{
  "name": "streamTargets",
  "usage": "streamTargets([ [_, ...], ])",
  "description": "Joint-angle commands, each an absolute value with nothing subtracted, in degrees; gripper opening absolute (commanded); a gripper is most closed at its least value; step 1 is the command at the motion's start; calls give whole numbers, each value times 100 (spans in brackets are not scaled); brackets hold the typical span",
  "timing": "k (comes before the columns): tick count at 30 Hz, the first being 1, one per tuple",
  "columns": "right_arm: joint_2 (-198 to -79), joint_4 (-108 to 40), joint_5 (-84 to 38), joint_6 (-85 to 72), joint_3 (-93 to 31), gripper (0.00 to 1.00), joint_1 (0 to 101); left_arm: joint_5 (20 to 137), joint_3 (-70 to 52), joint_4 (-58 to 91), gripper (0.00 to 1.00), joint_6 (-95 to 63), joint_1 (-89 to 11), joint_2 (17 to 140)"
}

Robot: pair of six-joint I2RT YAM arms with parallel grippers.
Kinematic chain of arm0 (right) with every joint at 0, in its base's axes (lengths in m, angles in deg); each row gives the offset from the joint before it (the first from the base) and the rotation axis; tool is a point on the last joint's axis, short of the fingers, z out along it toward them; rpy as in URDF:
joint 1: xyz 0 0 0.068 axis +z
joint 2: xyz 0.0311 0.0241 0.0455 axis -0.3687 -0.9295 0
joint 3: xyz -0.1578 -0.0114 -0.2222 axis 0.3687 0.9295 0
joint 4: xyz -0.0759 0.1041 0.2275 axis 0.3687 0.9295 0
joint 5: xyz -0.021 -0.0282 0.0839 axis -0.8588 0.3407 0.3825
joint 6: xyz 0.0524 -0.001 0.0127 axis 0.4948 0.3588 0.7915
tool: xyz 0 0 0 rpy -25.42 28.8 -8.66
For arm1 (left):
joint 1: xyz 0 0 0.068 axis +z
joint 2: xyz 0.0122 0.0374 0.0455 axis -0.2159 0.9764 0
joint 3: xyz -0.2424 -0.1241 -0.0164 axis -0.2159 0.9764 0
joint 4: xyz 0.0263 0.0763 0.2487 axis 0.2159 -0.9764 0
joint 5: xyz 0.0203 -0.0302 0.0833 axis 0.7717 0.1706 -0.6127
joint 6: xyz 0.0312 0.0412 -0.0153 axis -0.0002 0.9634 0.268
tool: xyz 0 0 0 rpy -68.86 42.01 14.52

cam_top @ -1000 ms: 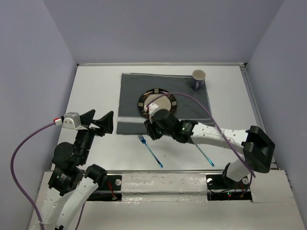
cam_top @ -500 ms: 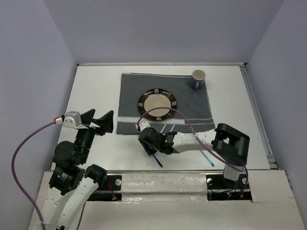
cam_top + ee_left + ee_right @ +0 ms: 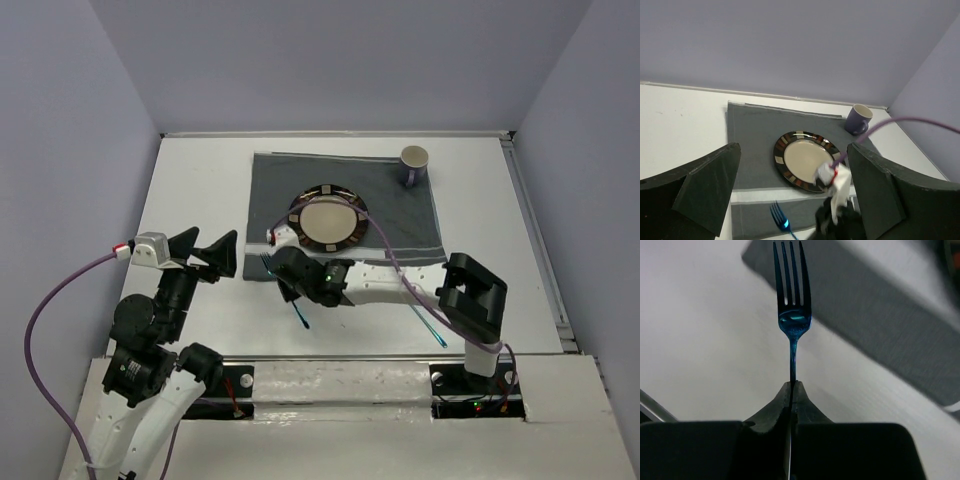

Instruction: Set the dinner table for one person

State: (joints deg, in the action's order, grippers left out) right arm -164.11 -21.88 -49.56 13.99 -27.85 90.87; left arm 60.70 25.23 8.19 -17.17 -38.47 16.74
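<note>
My right gripper (image 3: 288, 285) is shut on the handle of a blue fork (image 3: 300, 314). It holds the fork at the left front corner of the dark grey placemat (image 3: 270, 190) on the white dinner table (image 3: 190, 180). In the right wrist view the fork (image 3: 792, 320) stands straight out of my closed right gripper (image 3: 791, 385), tines over the placemat's edge (image 3: 880, 330). A dark-rimmed plate (image 3: 327, 222) sits mid-placemat, with a purple mug (image 3: 414, 165) at the far right corner. My left gripper (image 3: 210, 255) is open and empty, raised at the left. Its fingers (image 3: 705, 185) frame the plate (image 3: 807, 160) and fork (image 3: 780, 217).
A second thin blue utensil (image 3: 430, 325) lies on the table in front of the placemat's right side. The right arm (image 3: 400, 290) stretches across the table's near part, with its purple cable (image 3: 400, 262) over the placemat. The mug (image 3: 858, 119) shows in the left wrist view.
My right gripper came down from in front of the plate onto the fork, shut on it and carried it left to the placemat's left front corner. The left arm has not moved.
</note>
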Motion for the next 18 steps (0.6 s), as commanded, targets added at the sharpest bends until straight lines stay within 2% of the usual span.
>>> streamTargets([
  [1, -16631, -2466, -5751, 1844, -4125, 0, 8431, 5990, 2535, 1028, 99, -1672, -3813, 1684],
  [7, -17903, -2370, -6376, 2275, -5969, 0, 8088, 5814, 2508, 958, 99, -1725, -3813, 1649],
  [18, -19426, -1737, -6561, 2829, -7695, 0, 7674, 5787, 2500, 931, 98, -1716, -3831, 1579],
])
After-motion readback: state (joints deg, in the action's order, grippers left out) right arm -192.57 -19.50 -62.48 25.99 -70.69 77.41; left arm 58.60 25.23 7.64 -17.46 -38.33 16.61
